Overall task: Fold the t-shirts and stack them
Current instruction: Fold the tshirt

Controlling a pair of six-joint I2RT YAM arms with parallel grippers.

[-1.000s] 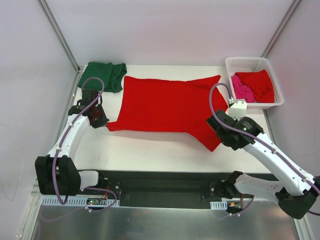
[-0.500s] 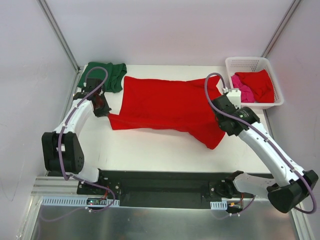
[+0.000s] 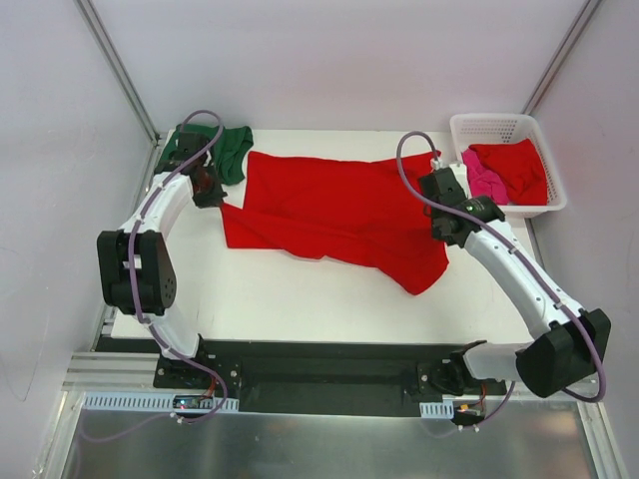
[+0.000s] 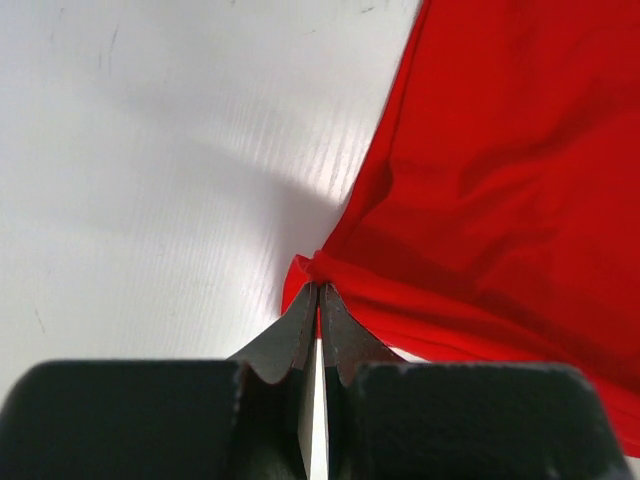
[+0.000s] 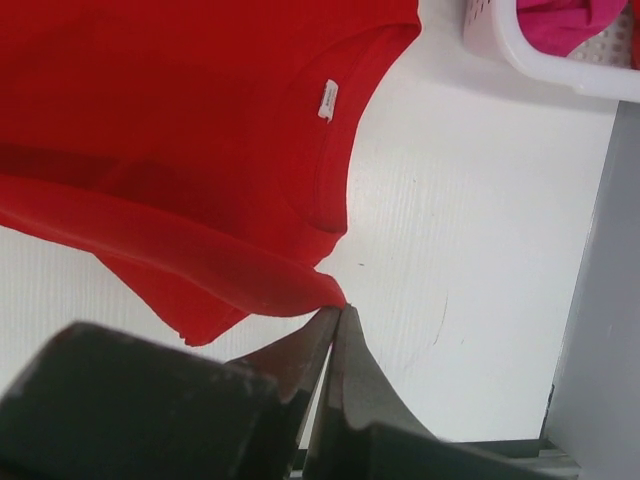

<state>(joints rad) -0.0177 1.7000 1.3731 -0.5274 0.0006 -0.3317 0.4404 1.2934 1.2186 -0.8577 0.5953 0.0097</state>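
Inside basket (image 3: pixel 496 126), pink tee (image 3: pixel 482 181), red tee (image 3: pixel 520 168); left claw (image 4: pixel 318 294), right claw (image 5: pixel 338 316) pinch spread shirt (image 3: pixel 329 210).

Four t-shirts are counted: one spread red t-shirt (image 3: pixel 329 215), one crumpled red t-shirt (image 3: pixel 519 168), one dark green t-shirt (image 3: pixel 225 148) and one pink t-shirt (image 3: pixel 481 182). One white lattice basket (image 3: pixel 489 124) is counted. Two robot arms are counted: left arm (image 3: pixel 165 205), right arm (image 3: pixel 509 264).

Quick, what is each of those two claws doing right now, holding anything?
Left gripper: shut, pinching the red t-shirt at its edge.
Right gripper: shut, pinching the same shirt's other side.
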